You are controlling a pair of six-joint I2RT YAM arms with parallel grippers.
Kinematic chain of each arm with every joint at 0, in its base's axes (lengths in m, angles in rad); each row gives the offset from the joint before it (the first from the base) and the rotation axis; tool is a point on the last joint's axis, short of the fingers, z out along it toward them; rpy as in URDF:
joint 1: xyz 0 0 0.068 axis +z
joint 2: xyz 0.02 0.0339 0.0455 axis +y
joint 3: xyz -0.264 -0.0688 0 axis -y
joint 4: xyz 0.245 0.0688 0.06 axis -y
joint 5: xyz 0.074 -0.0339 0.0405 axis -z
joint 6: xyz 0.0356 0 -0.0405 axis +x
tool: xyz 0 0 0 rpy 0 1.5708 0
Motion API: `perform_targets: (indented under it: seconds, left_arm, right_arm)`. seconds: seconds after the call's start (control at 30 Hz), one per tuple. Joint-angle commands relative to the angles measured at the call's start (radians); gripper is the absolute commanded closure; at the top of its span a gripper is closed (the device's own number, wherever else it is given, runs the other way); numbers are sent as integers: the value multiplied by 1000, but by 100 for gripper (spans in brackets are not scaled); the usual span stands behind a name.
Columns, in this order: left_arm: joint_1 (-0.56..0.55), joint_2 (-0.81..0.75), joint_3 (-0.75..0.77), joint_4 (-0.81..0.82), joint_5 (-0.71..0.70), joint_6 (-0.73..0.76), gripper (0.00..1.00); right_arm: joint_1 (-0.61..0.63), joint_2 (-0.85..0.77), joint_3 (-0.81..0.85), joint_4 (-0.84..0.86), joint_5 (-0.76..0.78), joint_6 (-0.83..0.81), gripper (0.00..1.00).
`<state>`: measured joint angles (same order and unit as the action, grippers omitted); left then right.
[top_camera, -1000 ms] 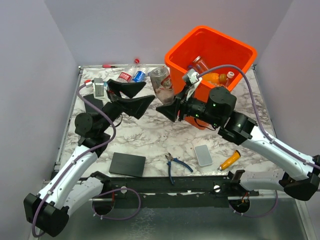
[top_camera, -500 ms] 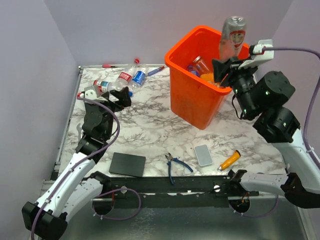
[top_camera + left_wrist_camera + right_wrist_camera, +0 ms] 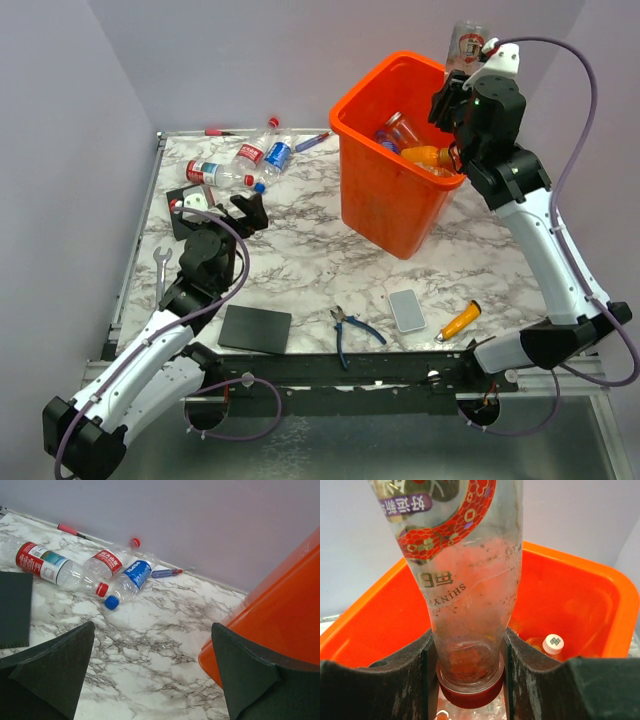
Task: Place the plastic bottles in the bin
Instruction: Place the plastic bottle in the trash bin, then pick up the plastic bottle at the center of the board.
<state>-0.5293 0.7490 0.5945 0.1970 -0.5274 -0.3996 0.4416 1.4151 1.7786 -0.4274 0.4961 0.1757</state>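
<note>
My right gripper (image 3: 456,88) is shut on the neck of a clear bottle with a red patterned label (image 3: 467,42), held cap-down above the far right rim of the orange bin (image 3: 392,205). In the right wrist view the red-capped bottle (image 3: 465,580) sits between the pads, over the bin's inside (image 3: 570,595). Bottles lie in the bin, one clear (image 3: 400,128), one orange (image 3: 430,157), one white-capped (image 3: 552,645). Three bottles lie on the far left table: two with red labels (image 3: 215,173) (image 3: 255,148) and one with a blue label (image 3: 277,153). My left gripper (image 3: 240,205) is open and empty, near them.
Blue-handled pliers (image 3: 350,328), a small white slab (image 3: 407,310), an orange-handled tool (image 3: 459,320) and a black pad (image 3: 255,328) lie near the front edge. A wrench (image 3: 161,272) lies at the left edge. A red marker (image 3: 220,132) and a blue pen (image 3: 315,140) lie by the back wall.
My right arm lifted the bottle from beside the bin's left to above its far right rim. My left arm drew back toward the near left, jaws still open.
</note>
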Motion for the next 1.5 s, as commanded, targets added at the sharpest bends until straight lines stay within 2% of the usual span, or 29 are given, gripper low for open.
perform_targets:
  seconds: [0.0,0.2,0.47,0.5,0.6,0.63,0.7,0.97,1.07,1.13,1.3,1.47]
  left_arm:
    - [-25,-20,-13,3,-90,6,1]
    - [-46,-31,-27,7,-104,-2,1]
    - [-53,-27,-31,11,-110,-3,1]
    - [-54,-27,-31,12,-112,-1,1]
    - [-54,-24,-32,12,-113,1,1]
    - [-54,-22,-32,12,-113,2,1]
    - [-55,-20,-33,14,-113,2,1]
    - [-57,-5,-36,21,-109,2,1]
    - [-56,13,-34,17,-129,5,1]
    - [-55,31,-25,5,-168,8,1]
    - [-27,131,44,-94,-274,-35,1]
    - [128,286,164,-188,-125,-239,1]
  right_arm:
    - [-65,36,10,13,-105,95,100]
    - [-114,20,-83,52,-172,142,100]
    - [-155,112,-21,-17,-299,177,99]
    - [-155,121,-14,-27,-309,182,89]
    - [-155,116,-30,-18,-350,197,48]
    - [-155,112,-33,-19,-357,201,38]
    - [-155,102,-32,-27,-369,204,30]
    - [-155,-5,-50,-52,-415,209,19]
    - [-153,-82,-54,-31,-482,212,16]
    - [-153,-157,-88,14,-583,207,15]
    - [-154,-390,-317,171,-896,213,15]
    - [-153,-660,-639,346,-960,309,15]
